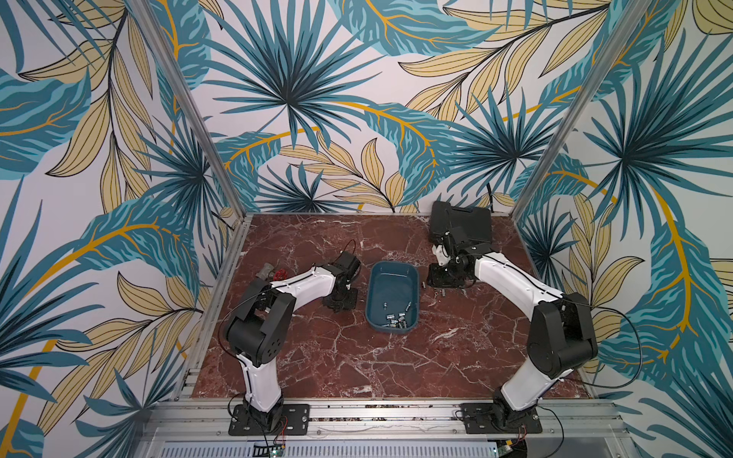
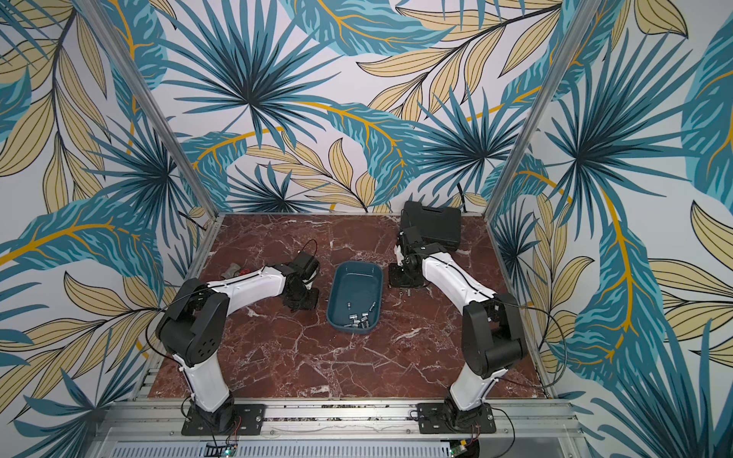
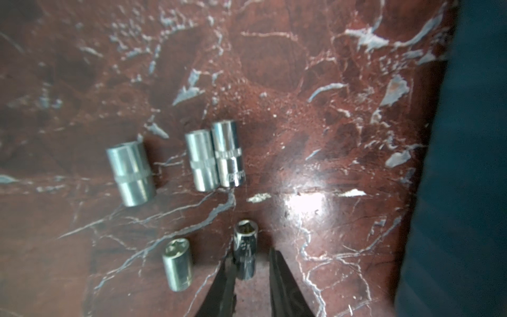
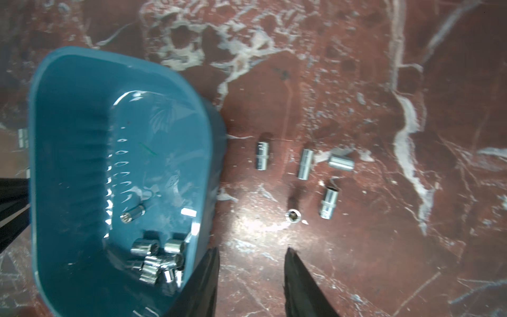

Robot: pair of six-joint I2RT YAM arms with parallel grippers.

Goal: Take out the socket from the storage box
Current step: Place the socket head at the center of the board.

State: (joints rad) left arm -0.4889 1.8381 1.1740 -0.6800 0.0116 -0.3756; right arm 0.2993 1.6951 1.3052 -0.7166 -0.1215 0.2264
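Note:
The storage box (image 1: 372, 293) (image 2: 332, 293) (image 4: 68, 137) is a teal bin in mid-table, with several chrome sockets (image 1: 396, 320) (image 2: 359, 319) (image 4: 156, 258) piled at its near end. In the left wrist view, a dark socket (image 3: 245, 252) sits on the marble between the fingers of my left gripper (image 3: 250, 251). One finger is against it and a gap shows at the other, so the jaws are slightly open. My right gripper (image 4: 252, 251) hovers open and empty over the table beside the box.
Loose sockets lie left of the box (image 3: 130, 173) (image 3: 201, 160) (image 3: 229, 155) (image 3: 177, 263). Several more lie right of it (image 4: 262, 159) (image 4: 306, 164) (image 4: 341, 162) (image 4: 327, 203), and one stands upright (image 4: 293, 215). A black tool case (image 1: 468, 226) sits at the back right. A small grey and red object (image 1: 269, 273) lies at the left edge.

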